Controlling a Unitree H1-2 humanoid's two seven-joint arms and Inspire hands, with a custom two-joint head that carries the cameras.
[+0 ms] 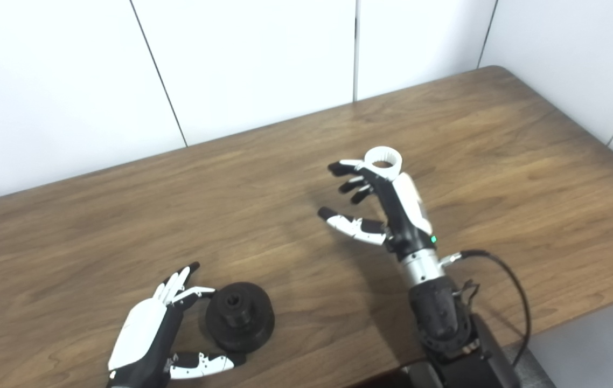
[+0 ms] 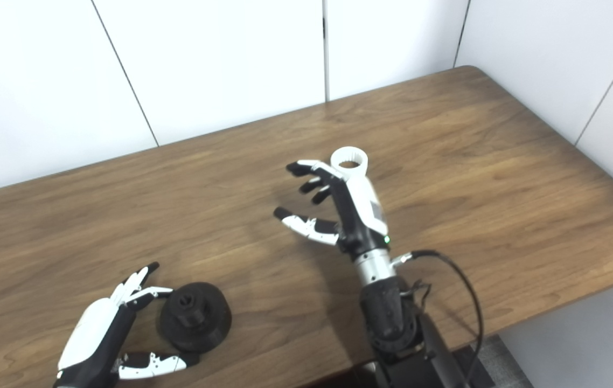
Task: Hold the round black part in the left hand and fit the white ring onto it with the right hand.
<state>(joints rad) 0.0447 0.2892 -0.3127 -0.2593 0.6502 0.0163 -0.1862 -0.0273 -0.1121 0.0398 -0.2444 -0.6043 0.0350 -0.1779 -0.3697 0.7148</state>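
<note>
The round black part point(image 1: 239, 317) sits on the wooden table point(image 1: 500, 161) near its front edge, with a raised hub and a hole on top. My left hand point(image 1: 150, 331) lies just left of it, open. The fingers stretch along the part's left side and the thumb point(image 1: 204, 364) reaches under its front, without closing on it. The white ring point(image 1: 383, 160) lies flat on the table at mid-depth. My right hand point(image 1: 379, 202) hovers in front of the ring, partly open, fingers spread and pointing left. Its edge overlaps the ring's near side in both views.
White wall panels point(image 1: 258, 64) stand behind the table's far edge. The table's right corner point(image 1: 495, 69) and front edge point(image 1: 581, 312) are in view. A black cable point(image 1: 511, 280) loops off my right forearm near the front edge.
</note>
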